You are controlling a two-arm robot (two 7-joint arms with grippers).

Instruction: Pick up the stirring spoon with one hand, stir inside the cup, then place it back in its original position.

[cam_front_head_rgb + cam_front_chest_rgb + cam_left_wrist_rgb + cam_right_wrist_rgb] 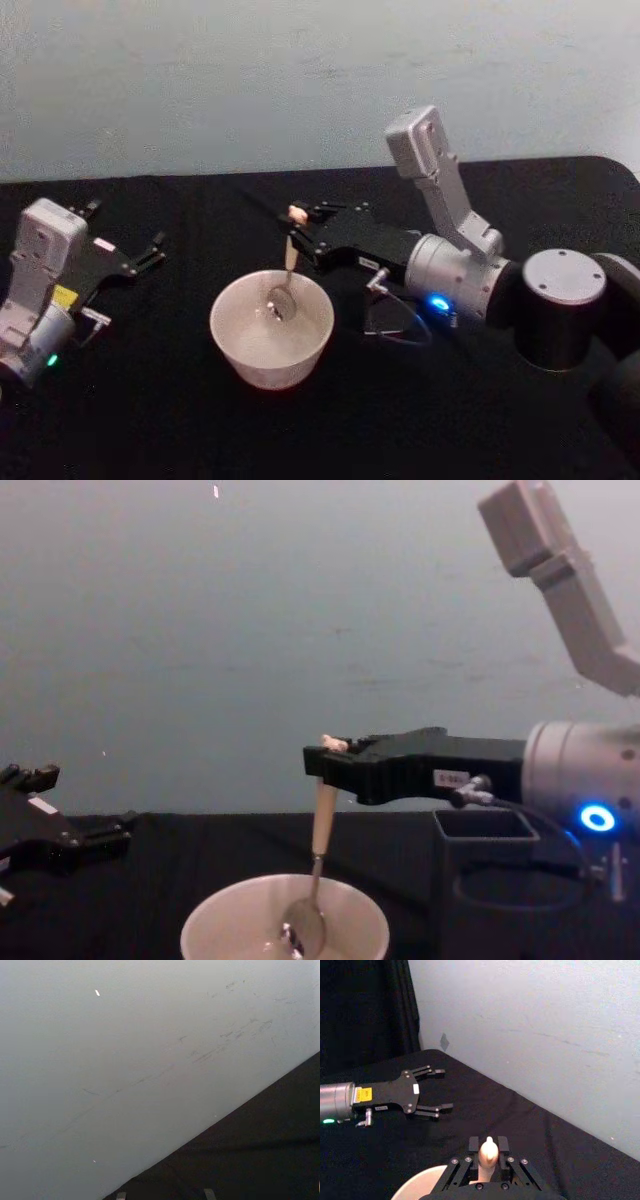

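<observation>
Clamped in the right tool [489, 1146], closest to the wrist lens: the spoon [322, 825], pinched at the very top of its pale handle, just under the little knob. Hangs almost upright below the fingertips, leaning slightly, metal bowl down inside the cup [318, 300], still in its upper part, well above the bottom. Directly beneath the tool, then: the cup itself, standing on the black surface [150, 400]. Filled with anything or not, cannot tell.

Back from the fingertips, under the tool's wrist: a dark square-mouthed holder [470, 875], with a loop of cable [412, 342] hanging beside it. Well beyond the cup on the far side from the right tool: the left tool [443, 1090], fingers spread, holding nothing, idle.

Likely trouble, judged from this:
- **Slipping grip:** gripped so high on a thin handle, with a long lever below, so easy to twist or slide between the fingers if pressed against the cup wall.
- **Moving the cup:** if stirred too wide, likely to shove the cup along the surface or tip it.
- **The return:** on the way back, could catch the stem on the holder's rim or snag that cable.

Writing: a yellow sticker [363, 1094] and a small white tag [415, 1089] on the left tool, and a white label [447, 777] on the right one. None readable.
</observation>
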